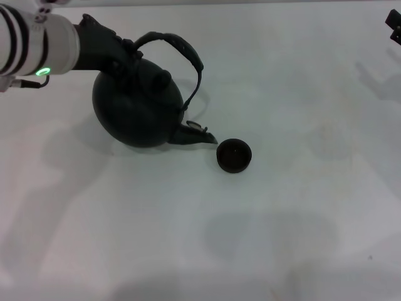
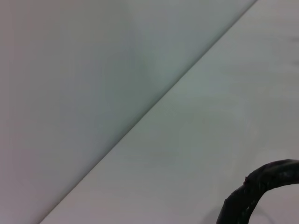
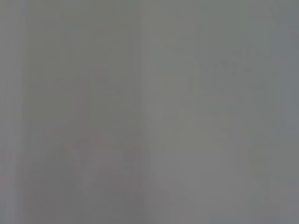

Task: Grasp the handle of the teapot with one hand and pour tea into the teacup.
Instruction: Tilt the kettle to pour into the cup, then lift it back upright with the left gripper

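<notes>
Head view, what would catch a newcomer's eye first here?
The big black teapot stands out on the white table, tipped so its spout points down at the small dark teacup just beside it. The left tool reaches in from the upper left to the arched handle. The right tool sits at the far upper right edge.

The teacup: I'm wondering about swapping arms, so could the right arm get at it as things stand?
Probably yes: the teacup stands alone, open table on its right; the right gripper is parked far off.
</notes>
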`<state>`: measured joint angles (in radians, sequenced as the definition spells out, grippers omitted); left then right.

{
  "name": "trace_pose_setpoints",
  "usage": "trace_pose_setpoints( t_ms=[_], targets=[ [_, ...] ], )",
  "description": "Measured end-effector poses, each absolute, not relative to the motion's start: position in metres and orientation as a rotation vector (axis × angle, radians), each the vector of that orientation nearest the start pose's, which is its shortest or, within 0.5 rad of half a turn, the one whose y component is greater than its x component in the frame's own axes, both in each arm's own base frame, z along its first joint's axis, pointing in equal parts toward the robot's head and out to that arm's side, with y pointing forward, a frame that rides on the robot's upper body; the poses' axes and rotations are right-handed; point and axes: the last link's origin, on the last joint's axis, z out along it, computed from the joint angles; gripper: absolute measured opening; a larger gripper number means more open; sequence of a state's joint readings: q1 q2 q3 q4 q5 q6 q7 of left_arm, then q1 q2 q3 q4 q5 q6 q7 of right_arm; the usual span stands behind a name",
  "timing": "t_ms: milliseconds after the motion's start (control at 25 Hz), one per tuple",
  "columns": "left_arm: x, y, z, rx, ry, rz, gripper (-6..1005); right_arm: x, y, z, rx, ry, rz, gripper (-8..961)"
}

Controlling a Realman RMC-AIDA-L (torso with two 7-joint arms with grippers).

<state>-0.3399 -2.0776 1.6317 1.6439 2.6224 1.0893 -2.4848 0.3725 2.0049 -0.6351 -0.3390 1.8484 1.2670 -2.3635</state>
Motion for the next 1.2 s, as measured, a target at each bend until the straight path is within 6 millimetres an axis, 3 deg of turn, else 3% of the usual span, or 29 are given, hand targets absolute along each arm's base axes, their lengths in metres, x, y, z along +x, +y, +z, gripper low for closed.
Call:
trace_pose_setpoints(
  t_ms=[1200],
  targets=[
    [-0.117,0.361,-0.009,-2.437,-0.279,0.263,160,0.354,0.329,0.052,-1.897,0.544,0.729,872]
  ],
)
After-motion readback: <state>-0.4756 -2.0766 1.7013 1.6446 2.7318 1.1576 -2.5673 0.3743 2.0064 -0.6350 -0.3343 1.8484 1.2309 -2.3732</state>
